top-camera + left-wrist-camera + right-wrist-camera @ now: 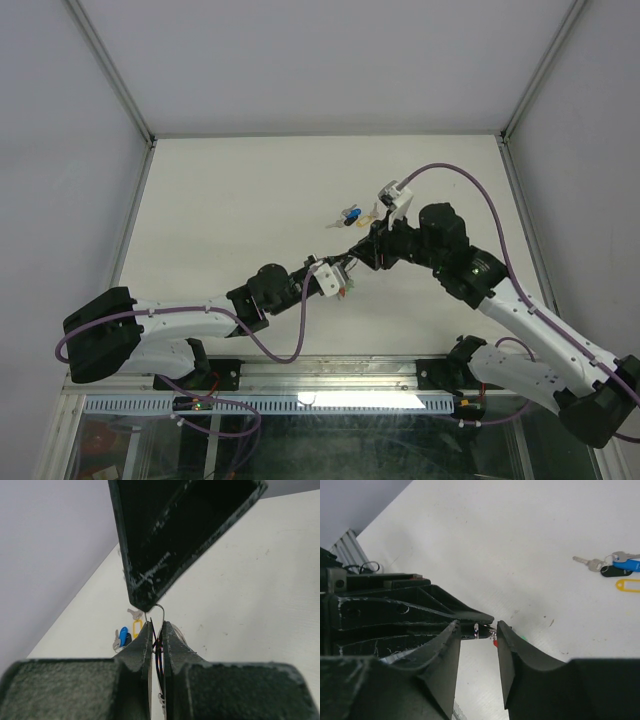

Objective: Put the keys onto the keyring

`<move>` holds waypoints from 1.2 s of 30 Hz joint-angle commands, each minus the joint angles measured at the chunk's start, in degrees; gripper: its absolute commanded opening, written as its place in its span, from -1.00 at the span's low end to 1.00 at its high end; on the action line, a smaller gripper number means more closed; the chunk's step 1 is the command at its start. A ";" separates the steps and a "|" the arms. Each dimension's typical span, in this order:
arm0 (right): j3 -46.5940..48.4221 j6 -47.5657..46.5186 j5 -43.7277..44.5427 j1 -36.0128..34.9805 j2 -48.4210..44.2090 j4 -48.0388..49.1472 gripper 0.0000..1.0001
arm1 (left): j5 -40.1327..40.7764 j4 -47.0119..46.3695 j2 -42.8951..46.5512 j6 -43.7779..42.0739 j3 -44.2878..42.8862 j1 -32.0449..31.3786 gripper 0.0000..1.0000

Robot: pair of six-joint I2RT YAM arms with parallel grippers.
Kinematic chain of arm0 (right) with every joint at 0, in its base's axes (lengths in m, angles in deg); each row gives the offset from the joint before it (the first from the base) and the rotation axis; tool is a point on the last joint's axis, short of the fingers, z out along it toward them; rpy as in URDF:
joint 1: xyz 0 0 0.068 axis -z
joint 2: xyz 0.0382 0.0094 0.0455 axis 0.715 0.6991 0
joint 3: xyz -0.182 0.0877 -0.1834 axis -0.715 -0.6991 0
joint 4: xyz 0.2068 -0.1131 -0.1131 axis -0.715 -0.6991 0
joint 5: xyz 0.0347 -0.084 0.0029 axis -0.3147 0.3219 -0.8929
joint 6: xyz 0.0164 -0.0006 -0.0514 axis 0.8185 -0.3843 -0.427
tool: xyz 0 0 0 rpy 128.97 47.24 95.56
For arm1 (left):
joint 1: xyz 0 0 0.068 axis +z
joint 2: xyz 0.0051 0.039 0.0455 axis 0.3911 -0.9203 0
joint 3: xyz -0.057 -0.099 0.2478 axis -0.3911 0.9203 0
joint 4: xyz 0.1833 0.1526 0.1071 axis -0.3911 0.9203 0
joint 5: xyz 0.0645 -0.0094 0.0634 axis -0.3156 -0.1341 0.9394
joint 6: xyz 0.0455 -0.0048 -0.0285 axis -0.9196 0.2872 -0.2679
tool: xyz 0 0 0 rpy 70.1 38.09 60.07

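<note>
The keyring (160, 608) is a thin silver wire loop, and my left gripper (156, 625) is shut on it, with the top of the loop standing above the fingertips. Red (495, 642) and green bits of its key bunch hang just below. My right gripper (477, 626) is open, its jaws on either side of the left gripper's tips and the keyring (476, 629), gripping nothing. The two grippers meet mid-table (360, 252). The loose keys lie apart on the table: a blue-headed one (627, 564), a yellow tag (627, 585) and a silver key (585, 562).
One right finger (175, 540) hangs dark and close above the left fingertips. The loose keys (352, 214) lie just beyond the grippers on the white table (230, 200). Grey walls and metal posts enclose the table on three sides.
</note>
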 commanded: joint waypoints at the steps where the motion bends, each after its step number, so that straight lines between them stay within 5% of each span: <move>1: -0.87 0.00 6.97 0.08 -5.02 5.52 -0.22 | -0.31 -2.44 1.70 -1.06 -2.21 -0.40 -1.00; 13: 0.08 2.95 20.23 0.06 -6.06 1.71 -0.18 | 0.92 -0.91 1.24 -3.10 -2.38 -0.84 -1.00; 20: 3.99 1.87 6.40 0.07 -1.13 -2.31 -0.19 | 0.51 -0.89 1.15 -3.06 -2.64 -0.92 -1.00; 36: 3.69 3.50 0.11 0.08 3.73 -0.66 -0.27 | 0.32 -0.83 1.32 -2.99 -2.56 -0.89 -1.00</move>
